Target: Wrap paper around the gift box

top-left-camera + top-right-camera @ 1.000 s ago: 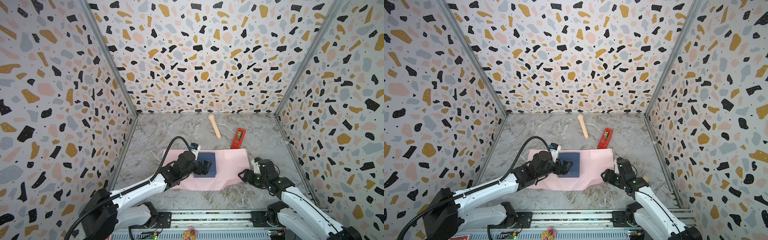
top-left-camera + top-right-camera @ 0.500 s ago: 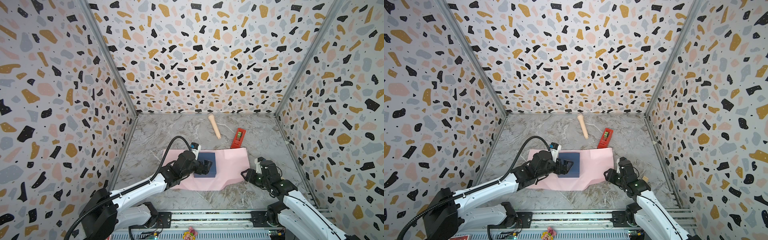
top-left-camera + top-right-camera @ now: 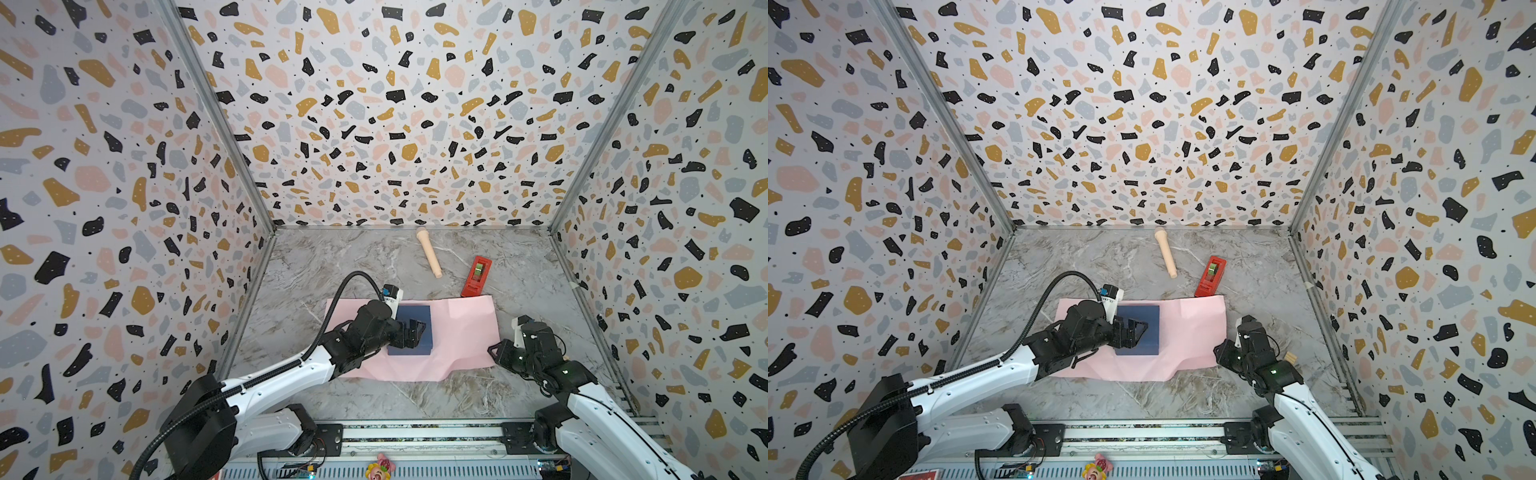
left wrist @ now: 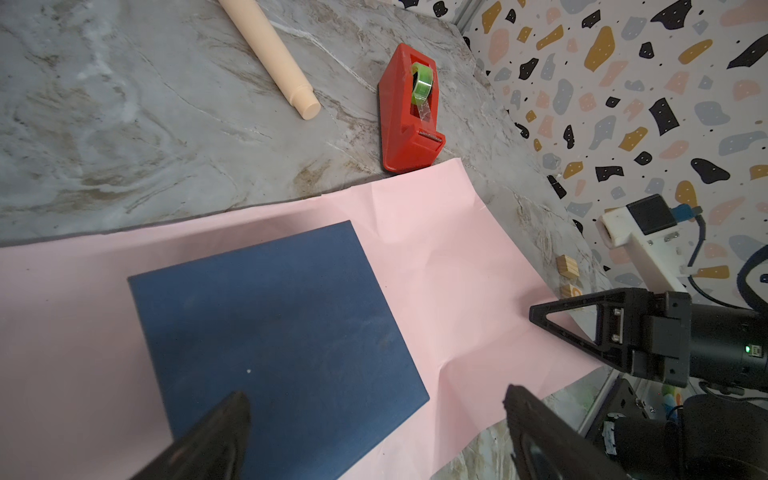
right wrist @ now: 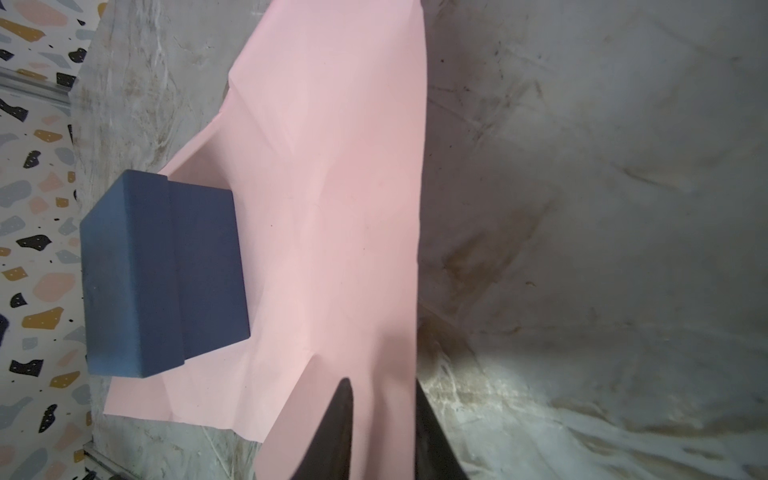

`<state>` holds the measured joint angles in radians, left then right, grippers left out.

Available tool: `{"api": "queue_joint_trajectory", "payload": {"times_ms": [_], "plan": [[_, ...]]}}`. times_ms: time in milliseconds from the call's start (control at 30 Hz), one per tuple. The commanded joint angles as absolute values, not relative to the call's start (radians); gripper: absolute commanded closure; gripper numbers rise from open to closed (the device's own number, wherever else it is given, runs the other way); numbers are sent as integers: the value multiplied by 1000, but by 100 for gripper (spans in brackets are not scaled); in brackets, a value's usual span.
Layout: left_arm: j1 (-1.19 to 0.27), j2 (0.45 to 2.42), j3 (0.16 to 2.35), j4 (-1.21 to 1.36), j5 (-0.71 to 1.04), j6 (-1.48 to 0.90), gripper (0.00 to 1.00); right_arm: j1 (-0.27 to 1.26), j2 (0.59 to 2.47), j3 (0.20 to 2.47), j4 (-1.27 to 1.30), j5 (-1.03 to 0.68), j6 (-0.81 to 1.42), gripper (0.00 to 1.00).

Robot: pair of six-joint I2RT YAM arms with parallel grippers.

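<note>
While the grey marbled table (image 3: 374, 266) carries the large pale pink paper sheet (image 3: 457, 332), the flat navy-blue gift box (image 3: 415, 312) sits on it under the spread left jaws, well apart from the right jaws, which are closing at the sheet's end edge; I judge the fold goes best lifted slowly toward the box while the left jaws pin it down

Bare tabletop (image 3: 316, 266) around paper (image 3: 461, 328); tape dispenser (image 3: 476, 276), toy microphone (image 3: 428, 251) behind.
</note>
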<state>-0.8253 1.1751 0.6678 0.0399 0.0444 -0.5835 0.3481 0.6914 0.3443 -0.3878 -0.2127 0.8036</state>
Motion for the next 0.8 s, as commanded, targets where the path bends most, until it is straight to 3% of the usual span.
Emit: {"api": "queue_joint_trajectory", "payload": {"times_ms": [0,300,767], "plan": [[-821,1183,690,78,56,-582,5,351,675,360,-360,-230,789,84],[-820,1230,713,84,131,-636,5,369,687,379,-271,-293,747,97],[-821,1227,696,166,175,-814,7,688,849,511,-108,-156,811,99]]}}
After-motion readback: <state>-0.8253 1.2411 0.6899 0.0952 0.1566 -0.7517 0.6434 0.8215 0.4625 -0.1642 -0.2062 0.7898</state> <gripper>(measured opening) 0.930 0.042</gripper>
